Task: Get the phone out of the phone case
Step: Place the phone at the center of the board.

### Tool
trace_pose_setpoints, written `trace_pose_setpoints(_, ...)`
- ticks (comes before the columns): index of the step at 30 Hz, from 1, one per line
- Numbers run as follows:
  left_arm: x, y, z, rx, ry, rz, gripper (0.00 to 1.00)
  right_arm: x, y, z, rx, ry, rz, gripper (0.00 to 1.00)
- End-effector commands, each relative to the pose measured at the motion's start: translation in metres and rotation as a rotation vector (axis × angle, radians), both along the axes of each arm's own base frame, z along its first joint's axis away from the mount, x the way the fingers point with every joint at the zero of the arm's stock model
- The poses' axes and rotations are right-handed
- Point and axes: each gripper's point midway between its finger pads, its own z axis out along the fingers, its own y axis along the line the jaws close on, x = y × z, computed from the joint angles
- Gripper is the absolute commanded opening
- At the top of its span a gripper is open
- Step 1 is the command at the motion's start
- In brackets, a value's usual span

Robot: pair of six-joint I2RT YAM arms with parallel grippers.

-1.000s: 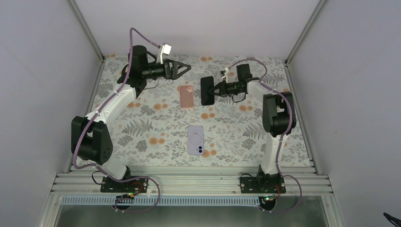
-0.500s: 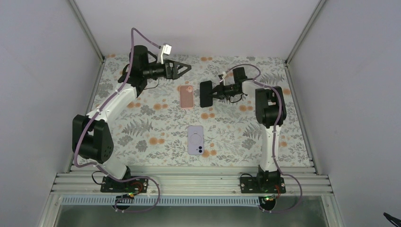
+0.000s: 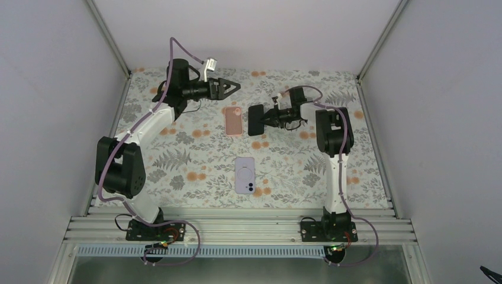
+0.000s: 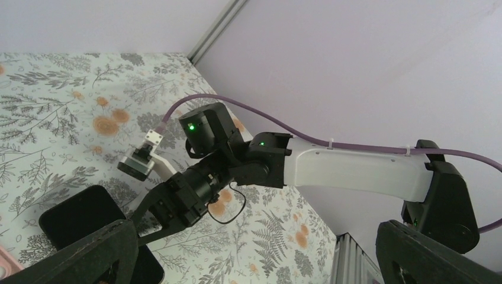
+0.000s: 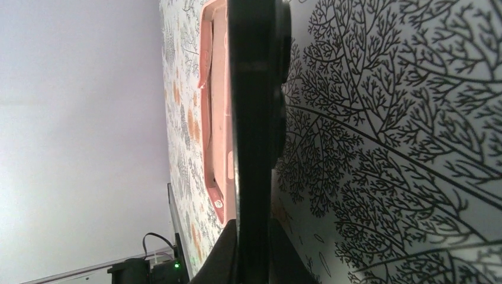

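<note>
Pinching the phone (image 3: 256, 119), the right gripper (image 3: 266, 116) holds it beside the case (image 3: 233, 120) at its three o'clock; left gripper (image 3: 235, 87) spread, empty. Extraction looks done; next, set it down flat.

Robot lab enclosure, plain grey walls (image 3: 237, 29), aluminium frame rail (image 3: 237, 228), floral-covered table (image 3: 189, 154)

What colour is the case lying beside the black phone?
Salmon pink; the flat phone case shows best in the top external view.
</note>
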Motion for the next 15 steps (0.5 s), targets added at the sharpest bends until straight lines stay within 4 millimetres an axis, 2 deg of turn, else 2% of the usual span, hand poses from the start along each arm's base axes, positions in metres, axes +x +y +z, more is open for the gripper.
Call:
trace_pose_setpoints(1,0.003,0.001,0.015,-0.02,-0.038,-0.002,1.0,0.0,0.014,0.012,0.08,0.003,0.038,0.04)
trace_pose_setpoints(15,0.004,0.002,0.011,-0.021,-0.025,0.002,1.0,-0.005,0.031,0.005,0.112,0.052,0.058,0.04)
